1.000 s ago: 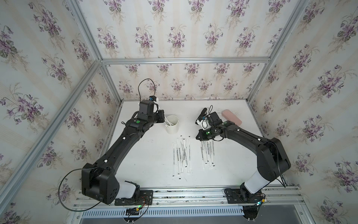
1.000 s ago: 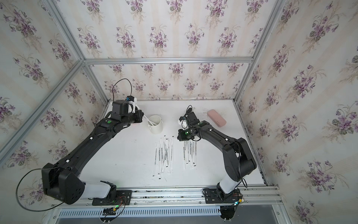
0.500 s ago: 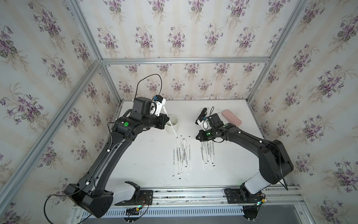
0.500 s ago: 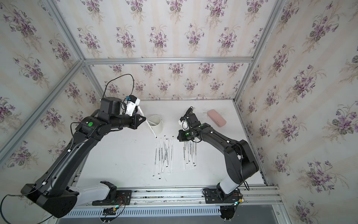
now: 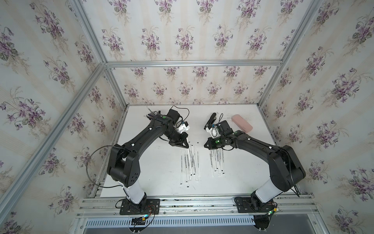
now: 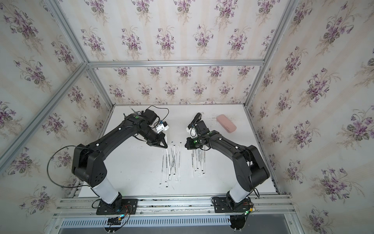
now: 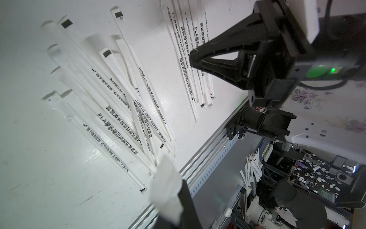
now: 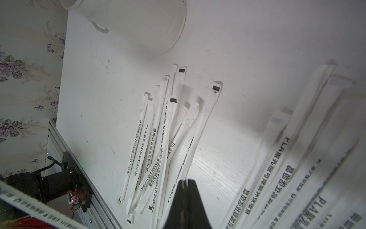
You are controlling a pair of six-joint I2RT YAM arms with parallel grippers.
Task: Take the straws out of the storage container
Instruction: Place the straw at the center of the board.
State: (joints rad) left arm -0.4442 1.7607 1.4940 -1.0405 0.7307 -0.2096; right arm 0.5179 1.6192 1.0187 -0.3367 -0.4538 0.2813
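Paper-wrapped straws lie flat on the white table in two bunches, a left bunch [image 5: 190,162] [image 6: 171,160] [image 7: 118,103] and a right bunch [image 5: 216,160] [image 6: 199,160] [image 8: 281,158]. My left gripper [image 5: 187,146] [image 6: 167,147] [image 7: 178,190] hovers over the far end of the left bunch, shut on one straw [image 7: 166,178]. My right gripper [image 5: 204,145] [image 6: 187,146] [image 8: 186,181] is shut and holds nothing, low over the far end of the right bunch. The white storage container [image 8: 148,23] shows only in the right wrist view. In both top views my left wrist hides it.
A pink case [image 5: 241,123] [image 6: 226,123] lies at the back right. Behind my left arm, a cup of pens [image 5: 150,115] stands at the back left. The metal rail [image 5: 192,202] runs along the table's front edge, and papered walls close in the other sides.
My left arm lifted a straw away from the container and swung it forward and down over the left bunch. The right arm has barely moved.
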